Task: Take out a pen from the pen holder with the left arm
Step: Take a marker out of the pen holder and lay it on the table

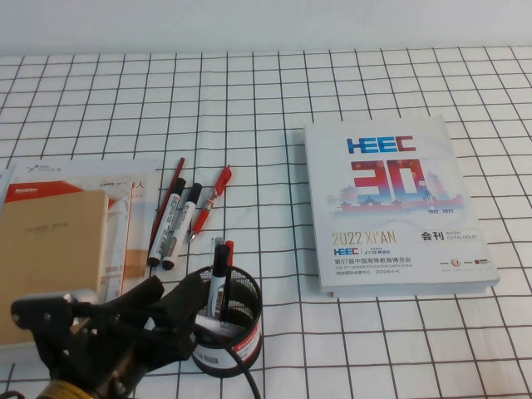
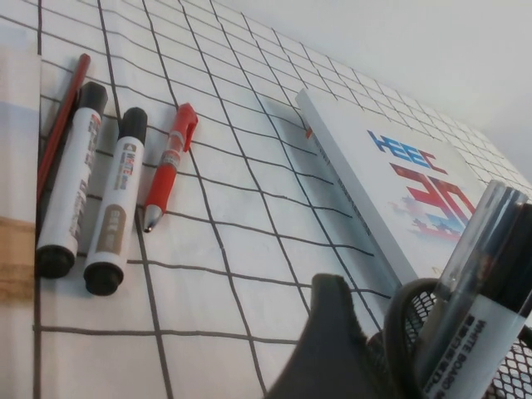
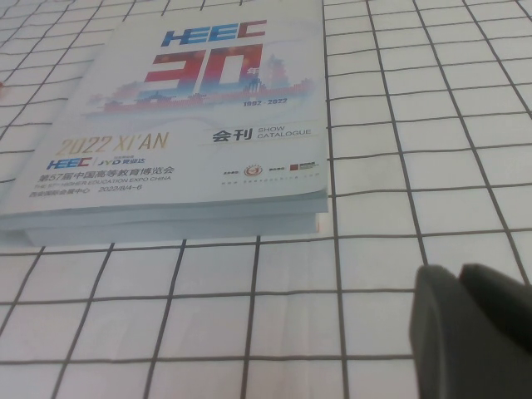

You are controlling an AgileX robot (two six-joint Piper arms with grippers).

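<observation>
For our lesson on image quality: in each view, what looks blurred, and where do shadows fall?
High view: even light; left gripper, open, dark beside the holder. Left wrist view: dark gripper finger by the holder blurred; book casts a soft shadow. Right wrist view: right gripper blurred, over the table by the book.

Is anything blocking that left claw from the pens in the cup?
Nothing visible. The open left gripper hovers right beside the holder, with the marker and red pen standing just past it. The right gripper sits apart, near the catalogue.

Markers [image 2: 486, 287] inside mesh pen holder [image 2: 397, 332]
</observation>
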